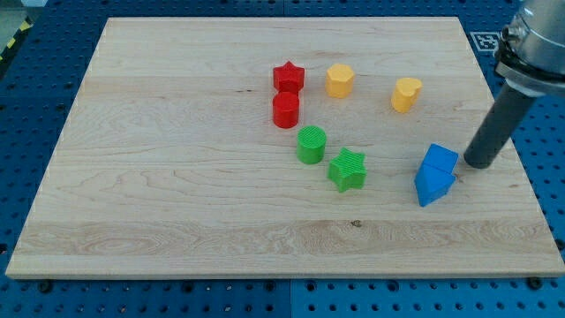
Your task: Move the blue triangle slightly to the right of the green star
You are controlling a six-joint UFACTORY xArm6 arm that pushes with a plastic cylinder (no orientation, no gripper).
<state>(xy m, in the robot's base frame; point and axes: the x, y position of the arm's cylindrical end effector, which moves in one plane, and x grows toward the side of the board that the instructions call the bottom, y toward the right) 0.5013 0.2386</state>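
Observation:
The blue triangle [433,186] lies on the wooden board toward the view's right, touching a blue cube [440,160] just above it. The green star [348,170] sits left of them, near the board's middle, with a wide gap to the triangle. My tip [478,164] rests on the board just to the right of the blue cube and up-right of the triangle, very close to the cube. The dark rod rises from it to the view's upper right.
A green cylinder [311,144] stands up-left of the star. A red cylinder [285,110] and red star [289,78] are above it. A yellow hexagon [339,80] and a yellow block [406,94] lie toward the top. The board's right edge [521,168] is near my tip.

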